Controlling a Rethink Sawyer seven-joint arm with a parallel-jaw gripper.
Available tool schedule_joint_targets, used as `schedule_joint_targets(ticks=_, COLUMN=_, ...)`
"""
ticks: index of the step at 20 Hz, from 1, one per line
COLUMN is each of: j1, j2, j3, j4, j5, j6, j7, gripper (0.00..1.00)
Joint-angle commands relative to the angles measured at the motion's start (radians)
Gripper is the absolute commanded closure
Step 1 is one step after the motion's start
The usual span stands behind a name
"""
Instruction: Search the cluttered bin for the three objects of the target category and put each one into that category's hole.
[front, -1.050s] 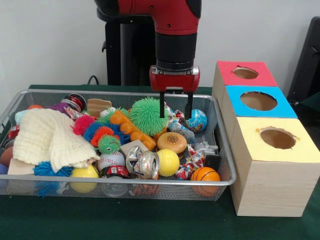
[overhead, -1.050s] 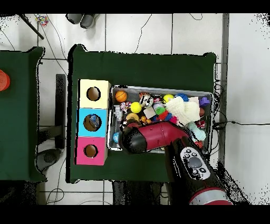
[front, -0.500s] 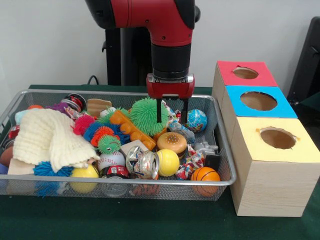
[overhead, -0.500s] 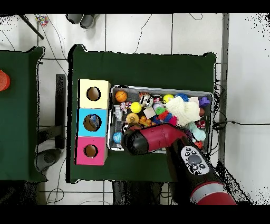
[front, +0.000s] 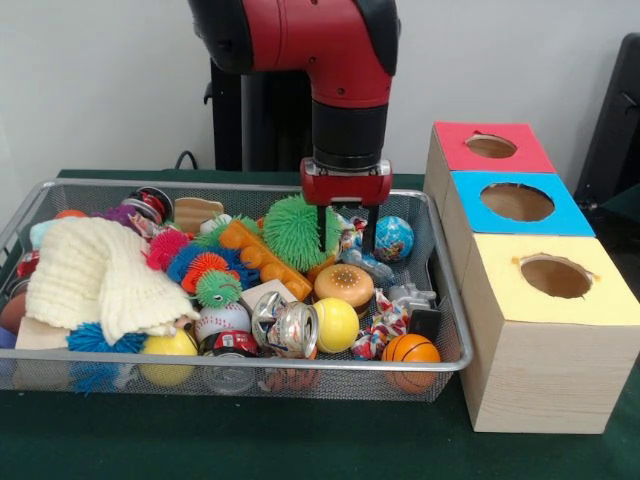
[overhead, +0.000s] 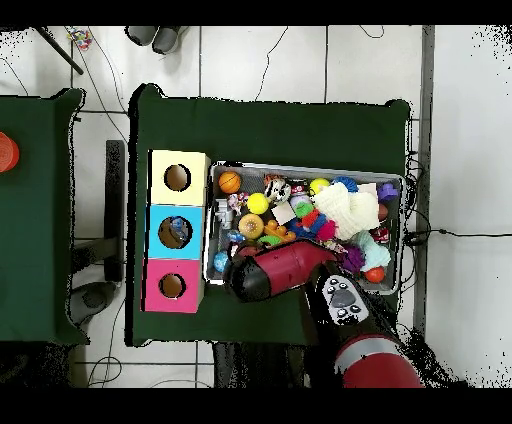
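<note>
Item: claw, prongs apart, empty, hanging low in the bin. Beside it, green ball; just under, crumpled plastic; globe alongside. We judge searching underway; target category unclear. Next: descend, close.

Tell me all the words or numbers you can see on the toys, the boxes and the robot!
There are none that can be read.
The red can at the bin's back corner has printing, too small to read.
The globe ball shows only map colours.
The red box, blue box and yellow box are plain.
The arm and its gripper show no lettering.
</note>
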Motion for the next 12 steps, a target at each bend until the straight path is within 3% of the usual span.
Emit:
schedule_joint_targets(ticks=1, j1=0.077, j2=0.060, j3=-0.099, j4=-0.077, j5=-0.029, j6=-0.097, j7=0.140, gripper=0.00)
schedule_joint_targets(ticks=12, j1=0.025, j2=0.053, j3=-0.061, j4=-0.055, j5=0.002, j6=-0.096, j7=0.066, gripper=0.00)
